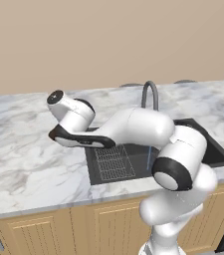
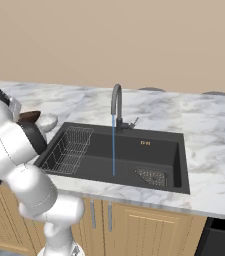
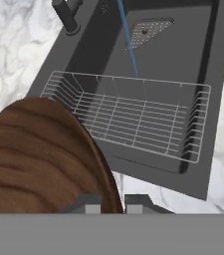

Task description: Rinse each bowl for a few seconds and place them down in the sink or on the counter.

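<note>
Rinse step was under way, by my read: the gripper (image 3: pixel 112 203) had its fingers pinched nearly shut on the rim of the brown bowl (image 3: pixel 39 159), held over the counter (image 3: pixel 4 64) just left of the sink (image 3: pixel 183 60). Water ran from the faucet (image 2: pixel 116 102) into the basin. Next move likely called for carrying the bowl rightward under the stream (image 2: pixel 113 145). Count: two bowls visible for sure, one sink, one faucet, one wire rack (image 3: pixel 128 112), one drain (image 3: pixel 148 31).

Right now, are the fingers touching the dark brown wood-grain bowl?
Touching. In the hand view the fingers close on the rim of the dark brown wood-grain bowl, which passes between them with no gap visible.
</note>
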